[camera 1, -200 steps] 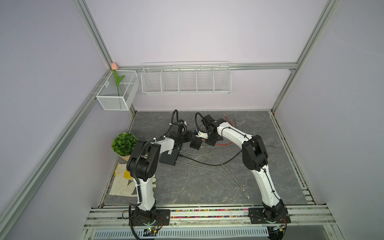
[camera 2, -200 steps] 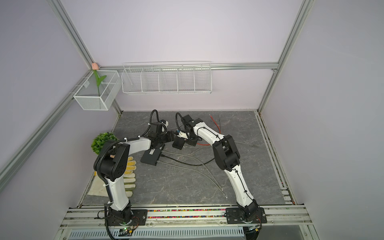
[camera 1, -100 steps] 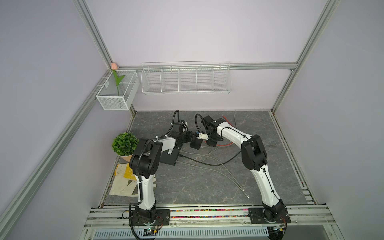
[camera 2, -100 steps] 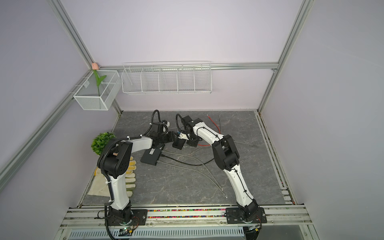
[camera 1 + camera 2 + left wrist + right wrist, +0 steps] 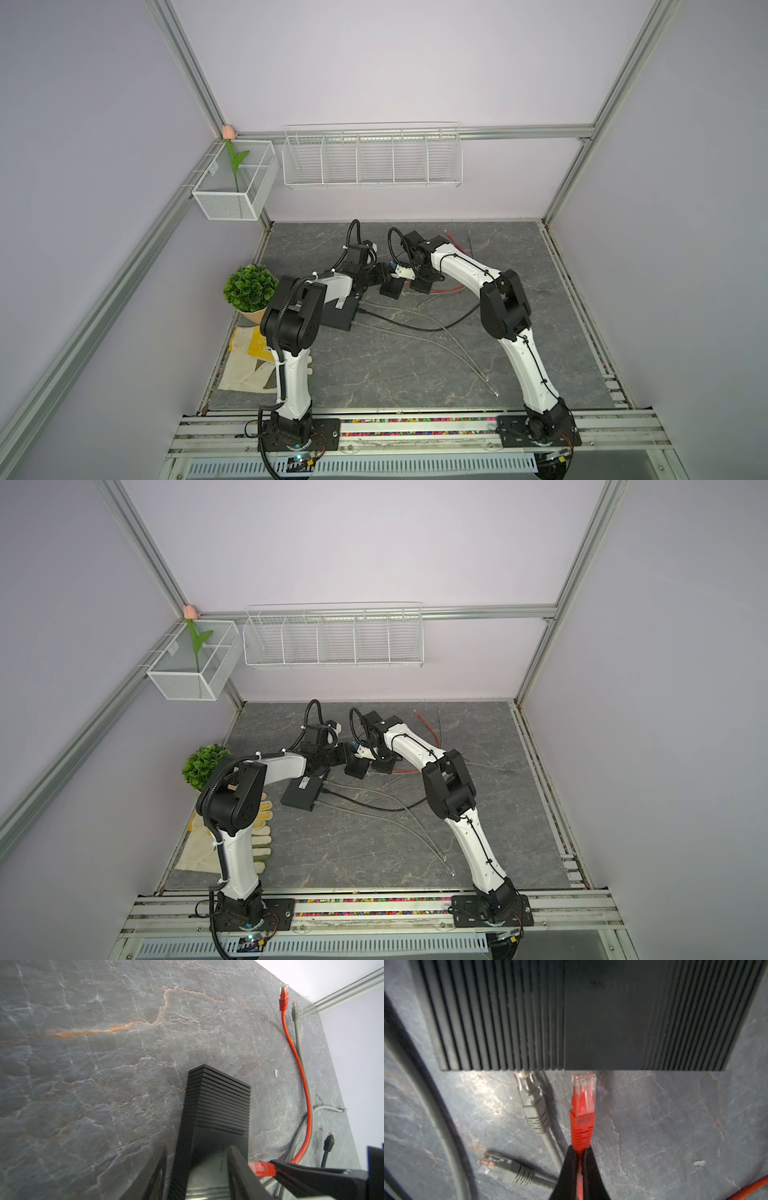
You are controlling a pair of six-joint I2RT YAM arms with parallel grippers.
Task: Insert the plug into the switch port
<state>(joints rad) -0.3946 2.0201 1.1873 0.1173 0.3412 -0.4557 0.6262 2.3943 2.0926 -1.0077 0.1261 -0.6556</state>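
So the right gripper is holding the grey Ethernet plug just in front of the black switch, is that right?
No: the right gripper holds the red Ethernet plug, not the grey plug, which lies beside it. The right wrist view shows it, just in front of the black switch.

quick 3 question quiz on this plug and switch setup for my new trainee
1. True or false: the red network plug with a clear tip is already seated in the black ribbed switch box.
2. Which end effector grips the plug's red boot? A: left. B: right. C: neither.
3. Fill in: the jaws of the left end effector stand either side of the ____.

Key:
1. False. Its tip shows whole, just short of the box's edge.
2. B, the right end effector.
3. switch box
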